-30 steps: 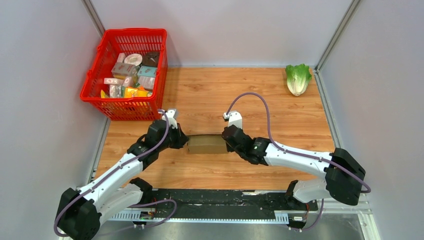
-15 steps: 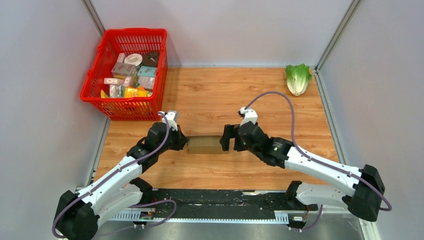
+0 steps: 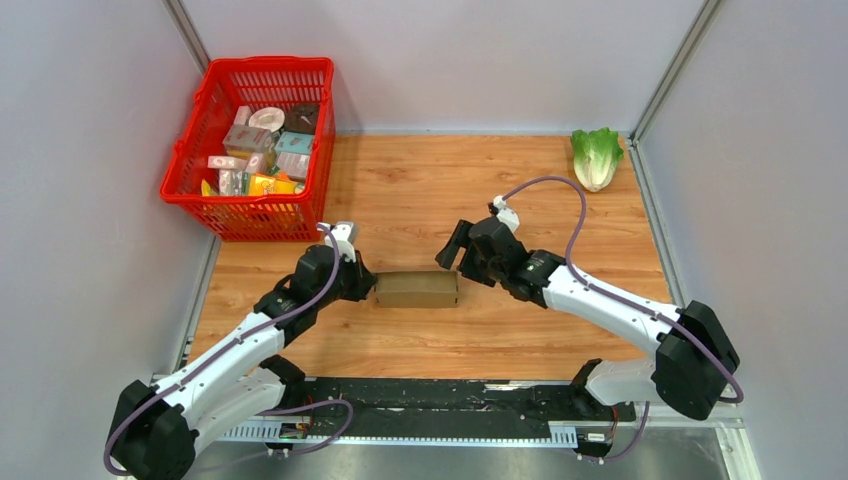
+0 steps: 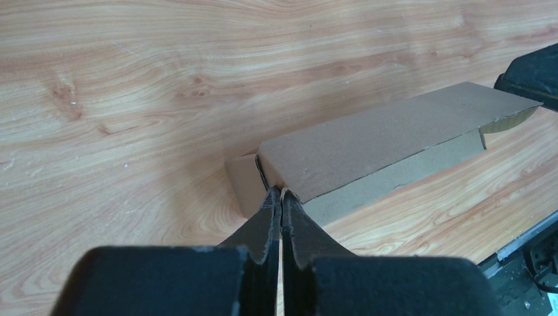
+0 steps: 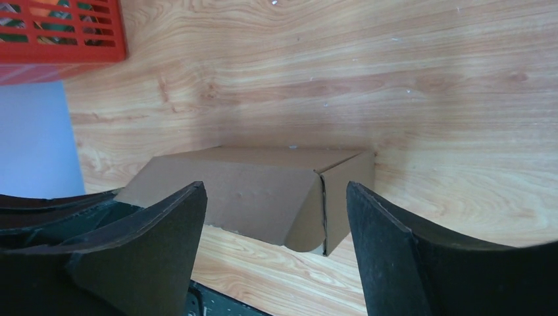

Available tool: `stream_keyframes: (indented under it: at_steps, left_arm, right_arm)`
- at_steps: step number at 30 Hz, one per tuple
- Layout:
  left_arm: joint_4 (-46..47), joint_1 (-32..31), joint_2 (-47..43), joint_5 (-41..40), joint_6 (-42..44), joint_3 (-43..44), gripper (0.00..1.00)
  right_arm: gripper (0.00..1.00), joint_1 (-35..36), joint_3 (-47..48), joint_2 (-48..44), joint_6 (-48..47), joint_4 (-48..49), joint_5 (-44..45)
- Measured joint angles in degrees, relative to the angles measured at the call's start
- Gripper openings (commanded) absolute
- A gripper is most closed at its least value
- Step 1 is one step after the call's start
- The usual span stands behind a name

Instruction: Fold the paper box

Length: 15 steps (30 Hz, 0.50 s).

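**Top external view.** The paper box (image 3: 417, 289) was found lying on the wooden table (image 3: 420, 190), towards its near edge. Its long axis ran left to right between the two arms. The left gripper (image 3: 368, 287) was set against the box's left end. The right gripper (image 3: 455, 255) was observed just beyond the right end, offset to the far side and apart from the cardboard. A red basket (image 3: 250, 222) of packages and a lettuce (image 3: 597, 157) were noted well away at the far corners.

**Left wrist view.** The left gripper (image 4: 281, 197) was seen with its jaws pressed together, tips touching the near end of the box (image 4: 375, 148). Whether a cardboard edge was pinched between them could not be determined. The box's length ran at a slant from the tips towards the upper right.

**Right wrist view.** The right gripper (image 5: 275, 187) was recorded with jaws spread wide and nothing held. The end of the box (image 5: 250, 191) was framed between the fingers (image 5: 151, 243) but not touched. The end panel appeared not fully tucked.

**Assessment.** The left arm was judged the nearer. A return of the right jaws towards the right end was judged necessary.
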Motion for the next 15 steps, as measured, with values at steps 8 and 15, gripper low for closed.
stream_keyframes:
  at_steps: [8,15]
  left_arm:
    - [-0.52,-0.28,-0.52,-0.81,0.17,0.00,0.03]
    - [-0.68,-0.39,-1.81,-0.76,-0.09,-0.72,0.09]
  right_arm:
    - [0.66,-0.59,-6.03,-0.66,4.87,7.02,-1.73]
    - [0.65,-0.26,-11.06,-0.81,5.40,13.20,-2.51]
